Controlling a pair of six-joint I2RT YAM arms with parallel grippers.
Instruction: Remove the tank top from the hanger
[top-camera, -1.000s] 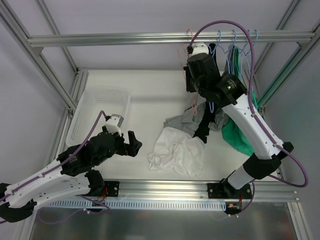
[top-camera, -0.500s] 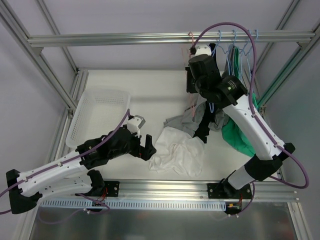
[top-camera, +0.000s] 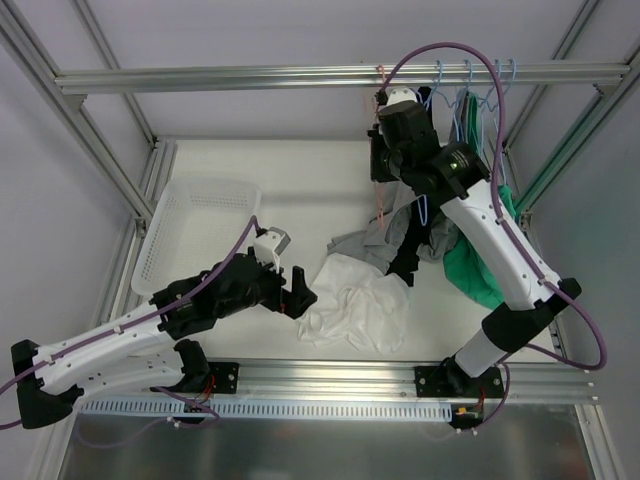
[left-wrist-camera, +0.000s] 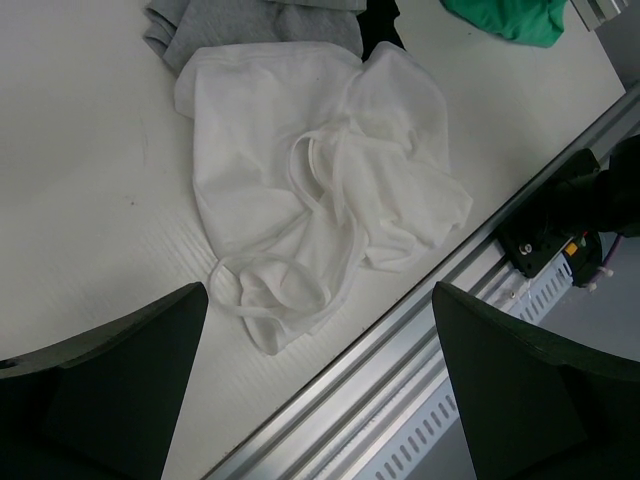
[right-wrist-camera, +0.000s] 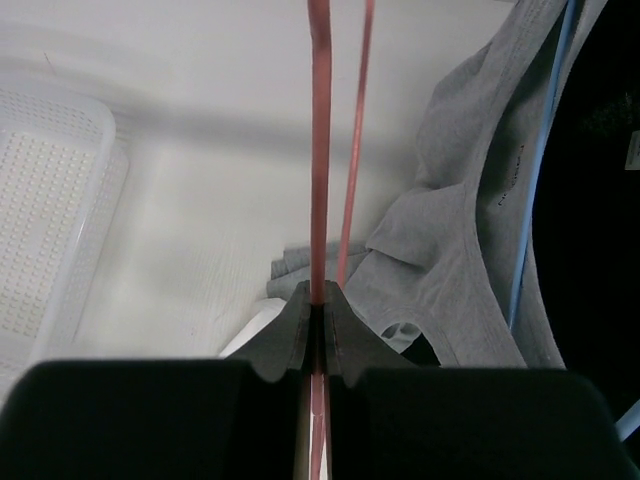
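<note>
Table: white, matte.
- White plastic basket at the left side, perforated walls, nothing in it.
- White garment, crumpled, near the front edge, centre; thin straps looped loose on the near side.
- Green garment on the right, partly draped over the table.
- Black garment between the green one and the white one (its shape is hard to read).
- Blue hangers hooked on the far aluminium rail, right end.
- Front rail, slotted aluminium, runs just beside the white garment.
</note>
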